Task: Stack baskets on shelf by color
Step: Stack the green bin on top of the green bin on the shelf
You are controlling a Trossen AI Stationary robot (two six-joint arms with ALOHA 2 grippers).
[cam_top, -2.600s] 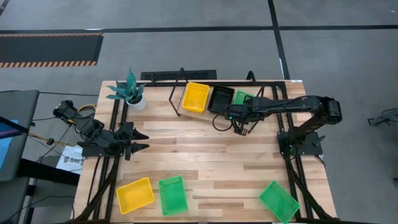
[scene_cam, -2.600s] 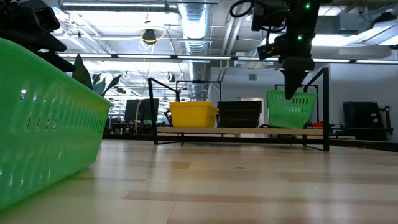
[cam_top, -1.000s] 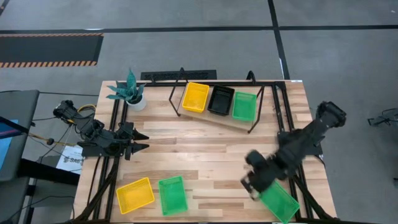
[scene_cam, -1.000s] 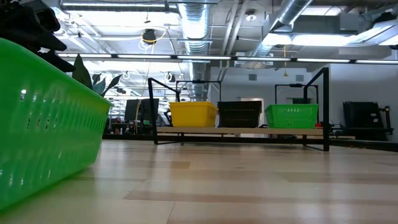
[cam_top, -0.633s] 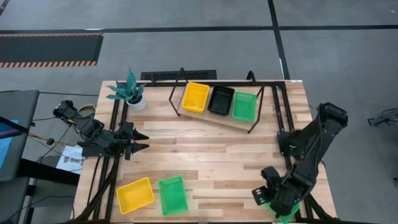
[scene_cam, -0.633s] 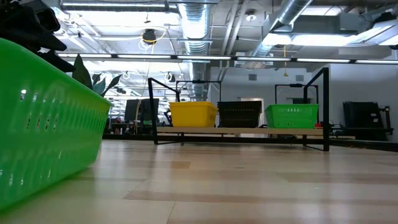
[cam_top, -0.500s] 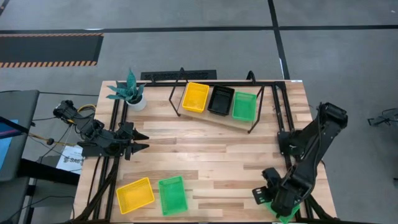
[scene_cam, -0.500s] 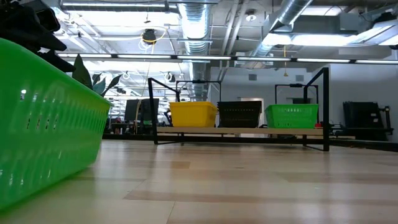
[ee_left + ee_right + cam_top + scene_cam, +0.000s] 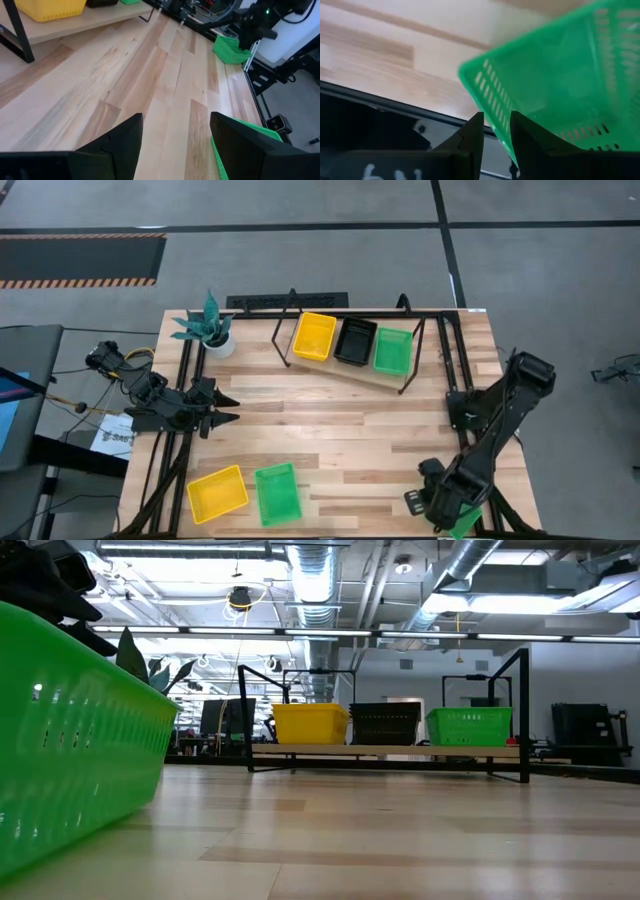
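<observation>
On the shelf stand one yellow basket, one black basket and one green basket side by side. A yellow basket and a green basket lie flat near the table's near left corner. A third green basket sits at the near right corner, mostly hidden under my right arm. My right gripper is there, part open. My left gripper waits open above the table's left edge. My right gripper straddles the green basket's mesh wall close to a corner, one finger outside and one finger inside. The fingers come from above, pointing down. Whether the basket is off the table, the arm hides.
A potted plant stands at the far left, beside the shelf. The middle of the slatted tabletop is bare wood. Black frame bars run along the table's left and right sides. In the low view the near green basket fills the left.
My right arm has swung from the shelf's green basket to the near right corner and come down over the green basket there, then crept a little farther toward the near edge. The green basket my right gripper held up before has been set down on the shelf; the yellow and black baskets there have kept still.
</observation>
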